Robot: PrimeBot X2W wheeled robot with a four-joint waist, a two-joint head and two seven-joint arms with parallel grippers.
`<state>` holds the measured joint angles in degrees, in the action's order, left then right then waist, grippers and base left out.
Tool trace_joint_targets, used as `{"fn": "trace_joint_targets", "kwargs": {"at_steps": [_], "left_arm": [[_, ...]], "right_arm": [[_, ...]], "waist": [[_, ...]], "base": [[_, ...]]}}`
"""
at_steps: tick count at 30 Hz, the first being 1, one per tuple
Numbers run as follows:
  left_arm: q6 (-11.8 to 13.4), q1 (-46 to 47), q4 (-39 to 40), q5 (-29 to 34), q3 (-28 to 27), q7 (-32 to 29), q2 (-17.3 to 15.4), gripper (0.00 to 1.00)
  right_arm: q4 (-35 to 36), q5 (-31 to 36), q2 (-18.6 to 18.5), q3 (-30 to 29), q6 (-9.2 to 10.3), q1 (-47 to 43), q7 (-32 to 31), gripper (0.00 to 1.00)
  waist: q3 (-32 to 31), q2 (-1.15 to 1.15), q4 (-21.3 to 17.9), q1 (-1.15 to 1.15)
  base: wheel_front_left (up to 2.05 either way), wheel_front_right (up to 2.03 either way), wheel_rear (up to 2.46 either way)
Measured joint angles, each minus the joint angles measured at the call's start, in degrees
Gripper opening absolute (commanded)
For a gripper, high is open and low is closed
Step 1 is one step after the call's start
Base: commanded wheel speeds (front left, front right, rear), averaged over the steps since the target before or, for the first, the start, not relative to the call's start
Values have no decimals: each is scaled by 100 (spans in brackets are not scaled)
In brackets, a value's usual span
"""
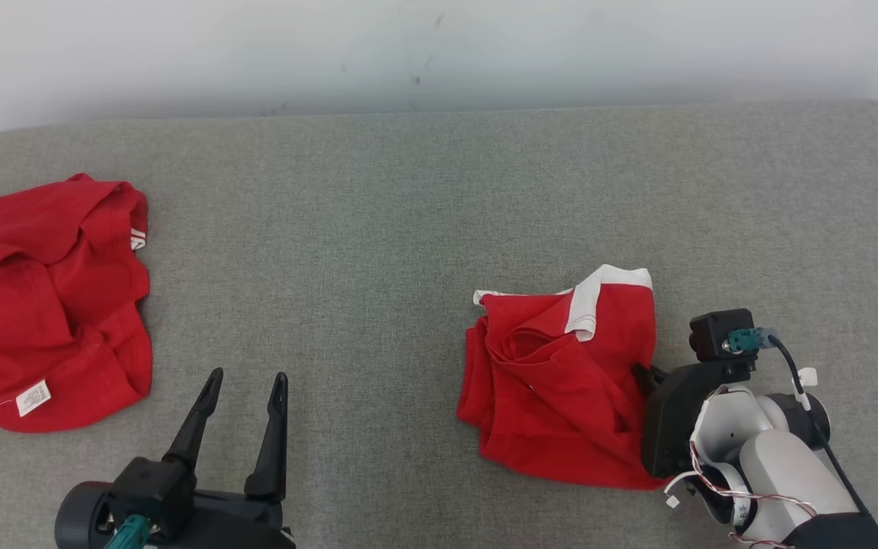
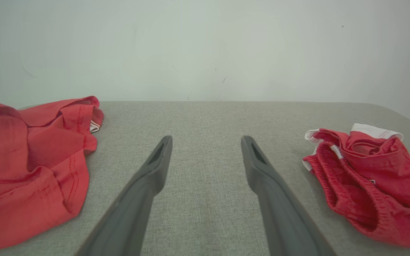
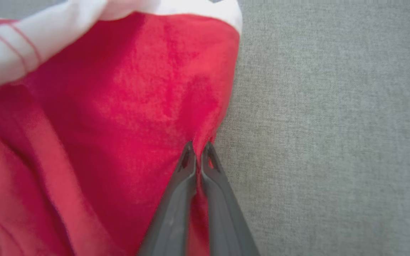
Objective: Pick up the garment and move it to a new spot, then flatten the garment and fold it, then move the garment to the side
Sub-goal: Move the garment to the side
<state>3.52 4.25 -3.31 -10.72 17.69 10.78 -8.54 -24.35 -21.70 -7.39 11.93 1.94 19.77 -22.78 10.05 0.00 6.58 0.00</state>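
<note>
Our right gripper (image 3: 198, 147) is clamped on the garment (image 1: 561, 389) at its edge, right of centre on the table (image 1: 408, 229), presumably to lift it; our left gripper (image 1: 247, 379) hovers, jaws apart, empty.

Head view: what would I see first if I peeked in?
Two bright red heaps on the grey fabric-covered table jump out. The crumpled red garment with white trim lies right of the middle, and the right gripper is pinched shut on its edge. A bigger rumpled red cloth with a white label sits at the far left, with the left gripper open nearby.
</note>
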Motion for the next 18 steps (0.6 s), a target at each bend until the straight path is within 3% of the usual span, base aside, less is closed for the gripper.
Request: {"fn": "trace_joint_targets", "kwargs": {"at_steps": [5,9,14,18], "left_arm": [[7,3,-2,-34,-58,4,-7,100],[7,5,-25,-34,-51,10,13,100],[8,4,-89,-42,-25,19,51,100],[8,0,-99,-57,-16,21,58,100]], "right_arm": [[218,35,-176,212,-232,116,-220,0],[730,137,-509,407,-553,357,-489,0],[1357,235,-951,371,-605,601,-859,0],[1335,105,-1289,80,-606,596,-1373,0]], "waist": [[-5,0,-37,0],[-32,0,-91,0],[-115,0,-131,0],[-168,0,-163,0]], "base": [[0,0,0],[0,0,0],[0,0,0],[0,0,0]]}}
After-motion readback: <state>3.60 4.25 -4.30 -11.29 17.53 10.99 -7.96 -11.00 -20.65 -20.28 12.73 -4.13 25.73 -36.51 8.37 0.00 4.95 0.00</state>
